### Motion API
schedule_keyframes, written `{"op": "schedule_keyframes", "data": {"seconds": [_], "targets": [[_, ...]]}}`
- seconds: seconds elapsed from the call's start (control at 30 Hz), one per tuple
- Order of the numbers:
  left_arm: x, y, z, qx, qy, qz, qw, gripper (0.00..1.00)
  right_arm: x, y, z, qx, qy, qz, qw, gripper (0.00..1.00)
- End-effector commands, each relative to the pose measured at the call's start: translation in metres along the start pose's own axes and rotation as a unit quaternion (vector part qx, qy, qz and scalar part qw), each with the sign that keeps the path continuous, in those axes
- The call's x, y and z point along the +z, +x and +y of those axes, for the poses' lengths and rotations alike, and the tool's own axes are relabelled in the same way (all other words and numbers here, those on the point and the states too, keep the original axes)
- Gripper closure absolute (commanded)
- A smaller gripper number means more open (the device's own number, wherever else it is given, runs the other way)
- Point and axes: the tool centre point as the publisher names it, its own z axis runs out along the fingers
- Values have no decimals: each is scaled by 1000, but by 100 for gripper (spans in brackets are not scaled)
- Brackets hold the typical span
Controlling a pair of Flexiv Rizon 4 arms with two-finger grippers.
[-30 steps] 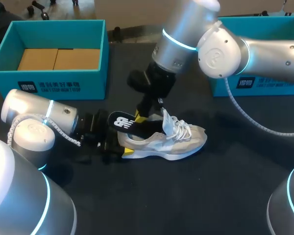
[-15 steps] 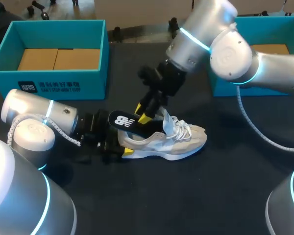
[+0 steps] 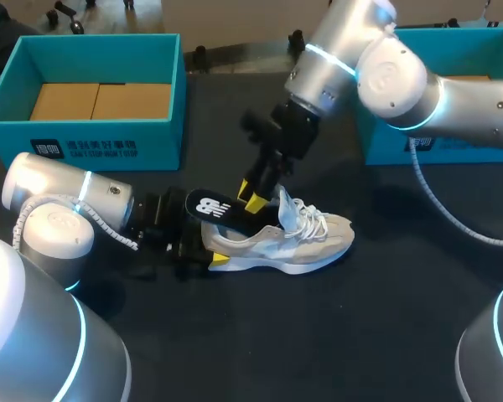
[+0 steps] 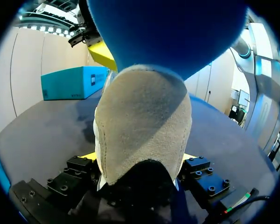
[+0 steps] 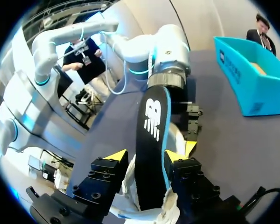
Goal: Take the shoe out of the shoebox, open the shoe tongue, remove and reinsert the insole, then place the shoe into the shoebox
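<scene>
L gripper (image 3: 208,249) clamps shoe (image 3: 306,239) heel, mid worktop (image 3: 318,335). My R gripper (image 3: 253,191) part open over insole (image 3: 222,209), which sits half out, ungripped. Risk: insole buckles/jams on push-in; shoe twists in clamp.

Beige-and-white shoe (image 3: 306,239); black insole (image 3: 222,211) with white logo, blue underside; teal shoebox (image 3: 109,138); black desk (image 3: 318,335)

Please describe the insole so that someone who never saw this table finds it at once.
On the dark table lies a beige-grey sneaker with white laces. A flat black insole with a white logo slants up out of its heel end, the only black part on that pale shoe.
</scene>
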Motion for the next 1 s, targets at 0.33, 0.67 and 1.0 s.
{"op": "schedule_keyframes", "data": {"seconds": [0.33,0.67,1.0], "targets": [[0,0,0,0,-1,0,1000,100,7,-15,4,1,14,21,1000,43],[0,0,0,0,-1,0,1000,100,17,-9,4,0,16,60,998,45],[0,0,0,0,-1,0,1000,100,29,-10,8,-6,16,83,996,52]]}}
